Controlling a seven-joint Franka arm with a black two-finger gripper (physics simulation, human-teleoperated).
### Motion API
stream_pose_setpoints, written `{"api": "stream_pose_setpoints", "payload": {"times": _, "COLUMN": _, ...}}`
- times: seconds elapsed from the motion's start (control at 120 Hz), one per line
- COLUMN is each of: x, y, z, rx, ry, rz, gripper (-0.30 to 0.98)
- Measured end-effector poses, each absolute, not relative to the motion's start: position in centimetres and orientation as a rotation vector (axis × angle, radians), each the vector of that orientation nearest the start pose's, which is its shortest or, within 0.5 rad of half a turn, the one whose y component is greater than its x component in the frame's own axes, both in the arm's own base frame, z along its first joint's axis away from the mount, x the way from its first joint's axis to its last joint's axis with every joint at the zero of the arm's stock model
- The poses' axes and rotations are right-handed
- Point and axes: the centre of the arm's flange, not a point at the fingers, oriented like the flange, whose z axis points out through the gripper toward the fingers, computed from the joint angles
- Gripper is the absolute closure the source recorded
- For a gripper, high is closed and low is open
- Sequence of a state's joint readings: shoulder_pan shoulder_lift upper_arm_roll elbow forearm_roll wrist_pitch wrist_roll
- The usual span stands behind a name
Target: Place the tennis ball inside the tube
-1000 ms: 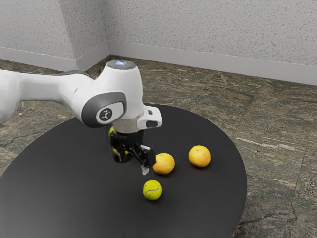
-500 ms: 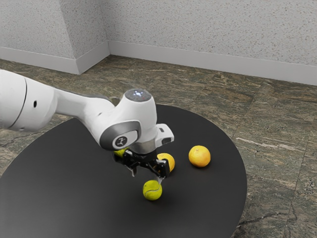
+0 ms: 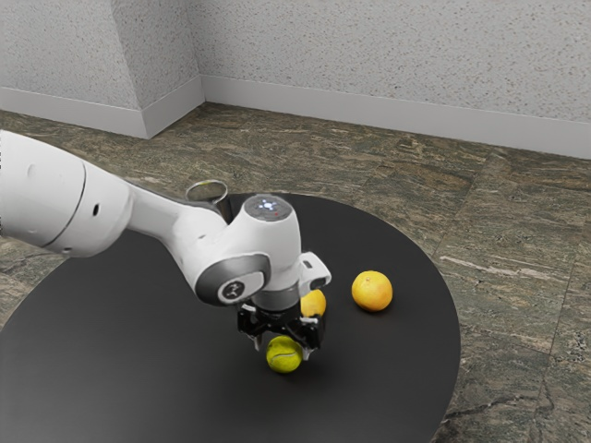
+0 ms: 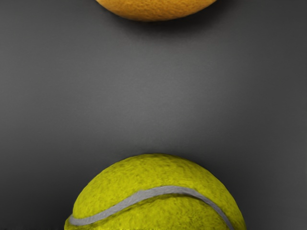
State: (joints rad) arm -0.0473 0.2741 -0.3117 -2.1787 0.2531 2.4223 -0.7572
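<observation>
Tabletop of smooth black, curved at the edge, paler toward the exterior view's lower left. Around it, brown-grey stone floor with pale veins, then plain white baseboard and speckled wall. On the black surface, tennis ball between the spread fingers of the open gripper. Partly behind the gripper, near orange; beyond, far orange. Behind the arm, round-rimmed tube.

Round black table | on it: tennis ball | orange | second orange, apart
</observation>
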Motion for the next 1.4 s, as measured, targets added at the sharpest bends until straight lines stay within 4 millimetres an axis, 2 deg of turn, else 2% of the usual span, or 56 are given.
{"api": "stream_pose_setpoints", "payload": {"times": 0.3, "x": 52.0, "y": -19.9, "z": 25.8, "rx": -3.045, "ry": -0.398, "rz": -0.029, "gripper": 0.25}}
{"api": "stream_pose_setpoints", "payload": {"times": 0.567, "x": 52.0, "y": -19.9, "z": 25.5, "rx": -3.041, "ry": -0.454, "rz": -0.023, "gripper": 0.29}}
{"api": "stream_pose_setpoints", "payload": {"times": 0.683, "x": 52.2, "y": -19.9, "z": 26.5, "rx": -3.044, "ry": -0.473, "rz": -0.057, "gripper": 0.35}}
{"api": "stream_pose_setpoints", "payload": {"times": 0.75, "x": 52.4, "y": -19.9, "z": 28.3, "rx": -3.047, "ry": -0.485, "rz": -0.112, "gripper": 0.38}}
{"api": "stream_pose_setpoints", "payload": {"times": 0.908, "x": 52.8, "y": -19.4, "z": 34.7, "rx": -3.033, "ry": -0.473, "rz": -0.323, "gripper": 0.42}}
{"api": "stream_pose_setpoints", "payload": {"times": 1.225, "x": 53.9, "y": -12.6, "z": 45.0, "rx": -2.892, "ry": -0.505, "rz": -0.718, "gripper": 0.44}}
{"api": "stream_pose_setpoints", "payload": {"times": 1.325, "x": 53.2, "y": -12.6, "z": 47.7, "rx": -2.865, "ry": -0.48, "rz": -0.802, "gripper": 0.43}}
{"api": "stream_pose_setpoints", "payload": {"times": 1.4, "x": 53.2, "y": -11.7, "z": 48.6, "rx": -2.845, "ry": -0.484, "rz": -0.827, "gripper": 0.43}}
